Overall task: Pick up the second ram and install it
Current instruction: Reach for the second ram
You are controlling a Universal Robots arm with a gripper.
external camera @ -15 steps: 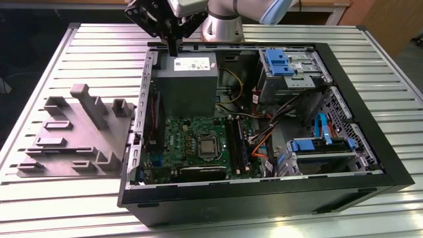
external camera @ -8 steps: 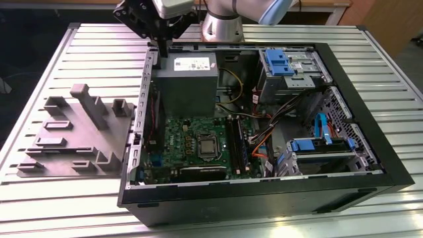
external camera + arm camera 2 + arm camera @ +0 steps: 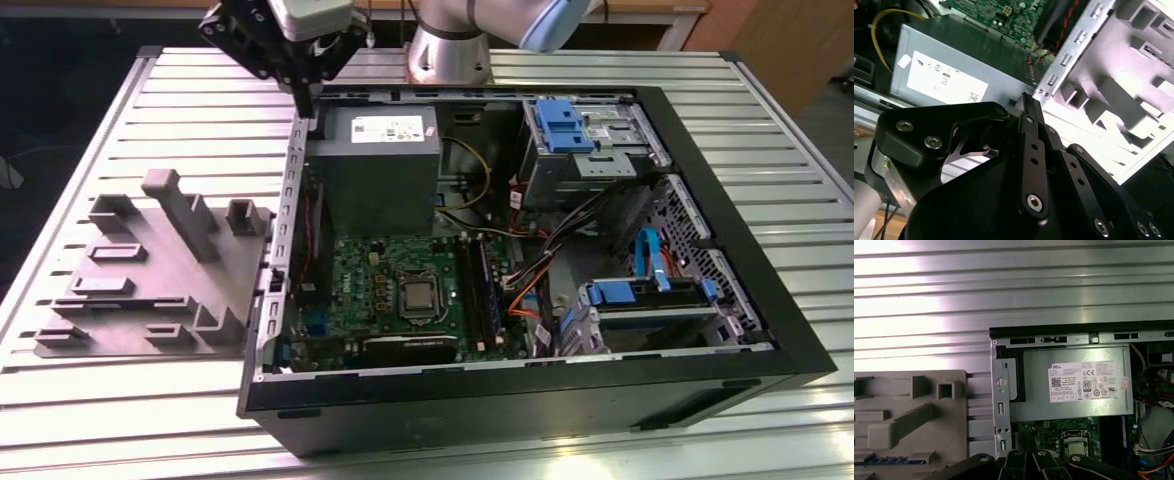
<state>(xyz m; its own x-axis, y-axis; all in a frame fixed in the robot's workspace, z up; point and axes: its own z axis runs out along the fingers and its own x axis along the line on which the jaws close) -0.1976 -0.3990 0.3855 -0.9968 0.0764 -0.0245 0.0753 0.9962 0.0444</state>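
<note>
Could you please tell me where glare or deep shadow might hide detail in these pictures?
In the first wrist view, glare washes out the ribbed table; in the second wrist view, the grey fixture tray is blown white; in the exterior view, light is even, though the computer case is shadowed inside.

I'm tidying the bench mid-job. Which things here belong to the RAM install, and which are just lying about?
Job: gripper, above a corner of the case; second ram, apparently the blue strip in the grey tray; green board.
Lying about: power supply; blue drive brackets; cables; slatted table.
</note>
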